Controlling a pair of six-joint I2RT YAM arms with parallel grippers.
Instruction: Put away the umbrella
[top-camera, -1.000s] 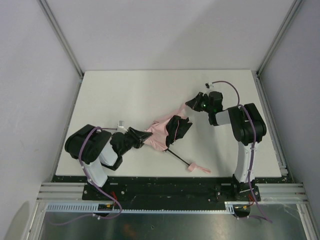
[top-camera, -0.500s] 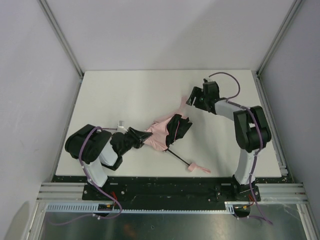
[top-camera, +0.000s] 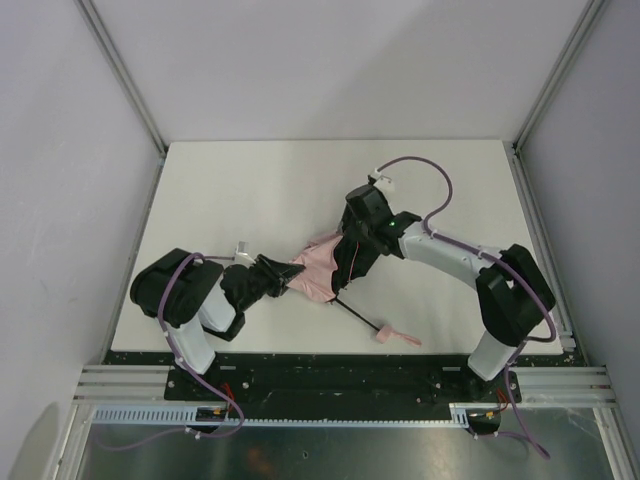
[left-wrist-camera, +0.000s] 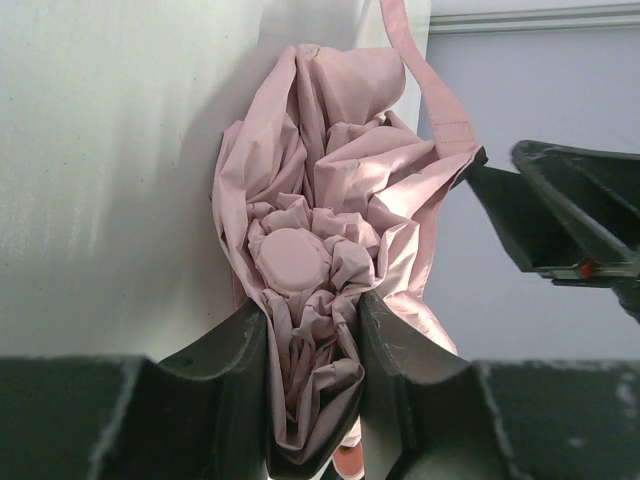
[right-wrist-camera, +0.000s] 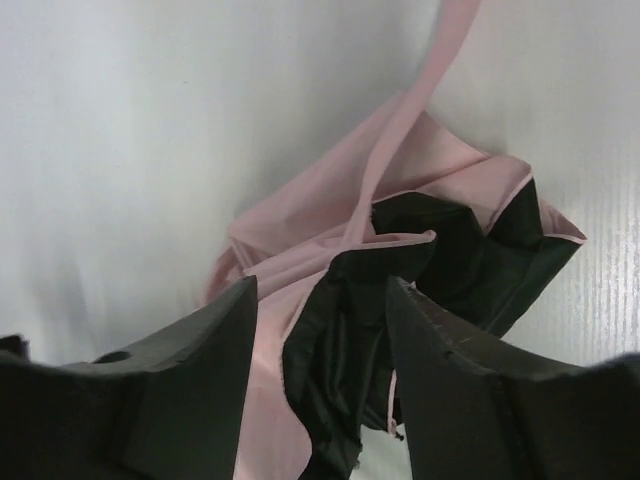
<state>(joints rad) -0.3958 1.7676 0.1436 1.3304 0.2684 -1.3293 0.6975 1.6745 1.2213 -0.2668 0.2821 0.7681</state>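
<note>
Half-collapsed pale pink umbrella (top-camera: 322, 268) lying near the middle of the white table (top-camera: 230, 190), thin black shaft (top-camera: 356, 313) and small pink handle (top-camera: 384, 333) pointing toward the near edge (wrist strap loop (top-camera: 405, 341) trailing just beside the handle). Clamped at the crown end by the left gripper (left-wrist-camera: 312, 335), fingers pressed into bunched fabric just below the round cap (left-wrist-camera: 290, 260). Straddled at the opposite end, over the dark-lined folds (right-wrist-camera: 465, 255), by the right gripper (right-wrist-camera: 320, 300), jaws apart and not yet pinching. Probable failure modes: closing on one loose layer of lining rather than the whole bundle, hence fabric slipping free; trapping the long pink tie strap (right-wrist-camera: 428, 85) between a finger and the canopy; pulling against the left-hand clamp and so dragging or twisting the shaft. No sleeve, bag, bin or other container visible in any view, hence no contents to list
</note>
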